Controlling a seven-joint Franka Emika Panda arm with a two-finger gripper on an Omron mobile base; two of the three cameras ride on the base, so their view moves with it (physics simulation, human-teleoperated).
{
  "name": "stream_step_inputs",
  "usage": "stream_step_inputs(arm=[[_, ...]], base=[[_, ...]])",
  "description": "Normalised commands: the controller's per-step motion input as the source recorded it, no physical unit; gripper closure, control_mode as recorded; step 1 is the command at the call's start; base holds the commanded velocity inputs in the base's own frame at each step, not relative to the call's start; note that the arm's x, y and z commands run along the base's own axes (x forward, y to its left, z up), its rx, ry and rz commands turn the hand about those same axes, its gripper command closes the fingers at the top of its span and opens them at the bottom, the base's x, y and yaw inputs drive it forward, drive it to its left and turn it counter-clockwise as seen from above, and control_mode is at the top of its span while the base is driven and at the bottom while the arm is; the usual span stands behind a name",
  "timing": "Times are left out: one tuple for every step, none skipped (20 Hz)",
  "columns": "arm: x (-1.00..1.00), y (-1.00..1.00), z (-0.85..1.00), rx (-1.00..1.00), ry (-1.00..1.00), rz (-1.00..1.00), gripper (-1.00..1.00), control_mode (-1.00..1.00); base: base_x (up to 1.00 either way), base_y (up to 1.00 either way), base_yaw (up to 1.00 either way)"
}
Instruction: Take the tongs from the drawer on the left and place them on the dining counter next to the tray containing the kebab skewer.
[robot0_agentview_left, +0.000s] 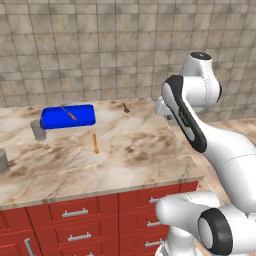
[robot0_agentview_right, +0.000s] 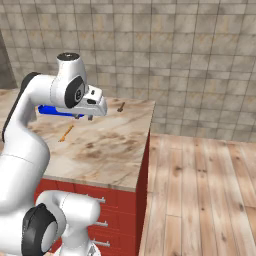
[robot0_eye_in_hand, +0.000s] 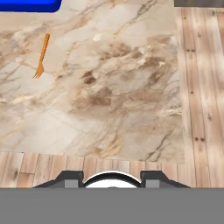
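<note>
**kitchen_lurker:** So where's your pincer, and has it got anything?

**me:** My pincer (robot0_agentview_right: 90, 117) hangs over the counter (robot0_agentview_left: 142, 152), near its right-hand end and pointing down at the marble. In the hand view my fingertips (robot0_eye_in_hand: 70, 177) stand partly apart with nothing between them, so it's open a bit and empty.

**kitchen_lurker:** And the tongs?

**me:** Can't tell from here. The job says they're in a drawer on the left. Every red drawer front (robot0_agentview_left: 75, 212) under the slab is pushed in flush, so my guess is they're shut away inside one. I can't say which.

**kitchen_lurker:** What's on top, then?

**me:** The blue tray (robot0_agentview_left: 85, 119) sits at the far left, with the skewer (robot0_agentview_left: 70, 115) lying across it. That's the landmark, since the tongs go beside it on the marble, not in it. An orange fork (robot0_agentview_left: 95, 144) lies on the slab just in front of the tray. A wooden spoon (robot0_agentview_left: 126, 107) is at the back edge, well apart from the tray. A grey cup (robot0_agentview_left: 38, 130) stands touching the tray's left corner, or near enough.

**kitchen_lurker:** Next move?

**me:** I reckon I'm too high and too far right to do anything useful. I'd need to get down to a drawer handle on the left and pull it. The fork's the trap here, being thin and close to the drop spot. I'd set the tongs on the bare marble to the right of the tray instead.
</note>
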Motion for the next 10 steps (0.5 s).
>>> stream_step_inputs(arm=[[0.0,0.0,-0.04,0.0,0.0,0.0,-1.0,-1.0],[-0.04,0.0,-0.2,0.0,0.0,0.0,-1.0,-1.0],[-0.05,0.0,-0.34,0.0,0.0,0.0,-1.0,-1.0],[0.0,0.21,-0.53,-0.03,0.0,0.0,-1.0,-1.0],[-0.09,0.31,-0.54,-0.03,0.0,0.0,-1.0,-1.0],[-0.24,0.6,-0.51,-0.08,0.0,0.04,-1.0,-1.0],[-0.28,0.79,-0.48,-0.1,0.0,0.06,-1.0,-1.0],[-0.33,0.87,-0.47,-0.11,-0.01,0.07,-1.0,-1.0],[-0.33,0.98,-0.45,-0.12,0.0,0.11,-1.0,-1.0],[-0.35,1.0,-0.45,-0.14,-0.01,0.13,-1.0,-1.0]], base=[[0.0,0.0,0.0],[0.0,0.0,0.0],[0.0,0.0,0.0],[0.0,0.0,0.0],[0.0,0.0,0.0],[0.0,0.0,0.0],[0.0,0.0,0.0],[0.0,0.0,0.0],[0.0,0.0,0.0],[0.0,0.0,0.0]])
